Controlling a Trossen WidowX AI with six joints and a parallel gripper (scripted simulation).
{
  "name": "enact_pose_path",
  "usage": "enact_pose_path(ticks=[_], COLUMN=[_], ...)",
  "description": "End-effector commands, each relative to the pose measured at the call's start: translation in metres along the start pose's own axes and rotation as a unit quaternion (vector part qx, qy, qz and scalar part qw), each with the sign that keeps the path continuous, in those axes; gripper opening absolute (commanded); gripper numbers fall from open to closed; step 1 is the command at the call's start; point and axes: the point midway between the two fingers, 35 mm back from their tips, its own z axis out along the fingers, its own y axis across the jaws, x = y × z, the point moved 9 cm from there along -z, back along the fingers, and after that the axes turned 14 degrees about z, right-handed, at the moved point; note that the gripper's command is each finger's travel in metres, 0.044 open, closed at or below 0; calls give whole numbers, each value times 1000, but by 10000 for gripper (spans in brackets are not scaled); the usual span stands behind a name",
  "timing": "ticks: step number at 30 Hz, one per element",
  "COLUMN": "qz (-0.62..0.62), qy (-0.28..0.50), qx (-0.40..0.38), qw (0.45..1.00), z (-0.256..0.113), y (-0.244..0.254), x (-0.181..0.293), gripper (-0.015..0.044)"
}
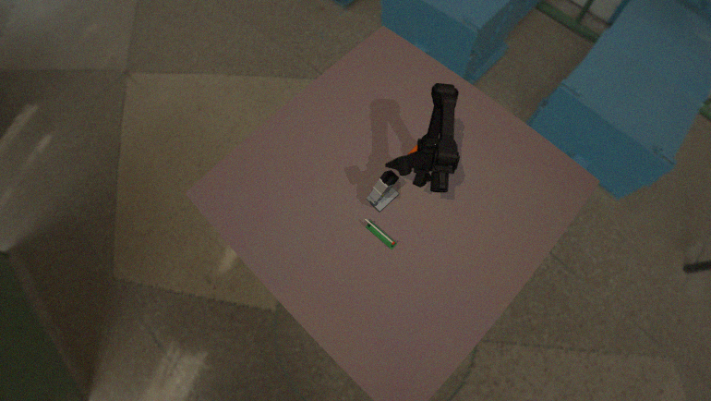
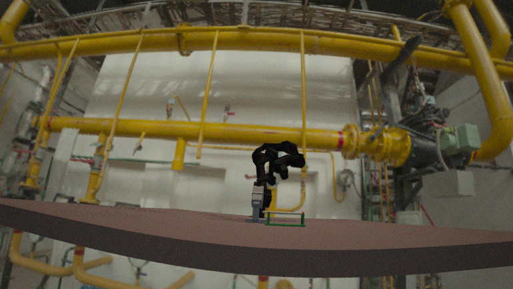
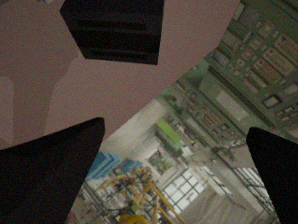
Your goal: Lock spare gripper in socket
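"Fetching the lock pin (image 1: 379,231) (image 2: 283,213) looks like the step in hand, doesn't it? Where is it now?"

"On the green rack (image 1: 380,239) (image 2: 285,225), near the mount (image 1: 383,200) (image 2: 255,213), on the side of the mount away from the arm. It lies along the rack's top, its red end being the one farther from the mount."

"So it's out of the socket. And the spare gripper (image 1: 389,177) (image 2: 256,184) (image 3: 176,129)?"

"I take it to be the dark piece on top of the mount. Docked, I'd judge, though I can't tell whether its spigot is fully down or whether the holes line up."

"And the robot's own gripper (image 1: 403,174) (image 2: 277,178) (image 3: 176,129)?"

"Released: fingers spread wide, nothing between them. It's up beside the top of the mount, with a gap showing from above."

"What does the next move call for?"

"First, clearance around the mount, so that no finger knocks the docked piece. Then over to the rack beyond the mount, to grip the pin squarely, leaving its plain end free to lead."

"And after that?"

"Bring it level to the mount, line it up with the cross hole and push through both parts. If the spigot sits high, the pin could jam or twist in the grip. Locking is left, then letting go and backing off the mount."
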Motion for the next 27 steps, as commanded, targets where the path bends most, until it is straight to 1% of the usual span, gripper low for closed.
enact_pose_path(ticks=[1,3,8,10,15,19,23,27], qz=[0,2,2,0,-12,-75,-128,-169], qy=[-2,-31,-142,-170,-164,-126,-115,-133], qx=[0,1,-7,-12,-25,-106,-193,-273], qw=[1000,1000,990,985,986,984,966,938], z=[-1,-13,-64,-78,-80,-71,-46,-5], y=[1,1,8,12,8,-18,-47,-76], x=[-1,-9,-31,-35,-41,-80,-121,-156], gripper=[414,361,230,180,180,180,180,180])
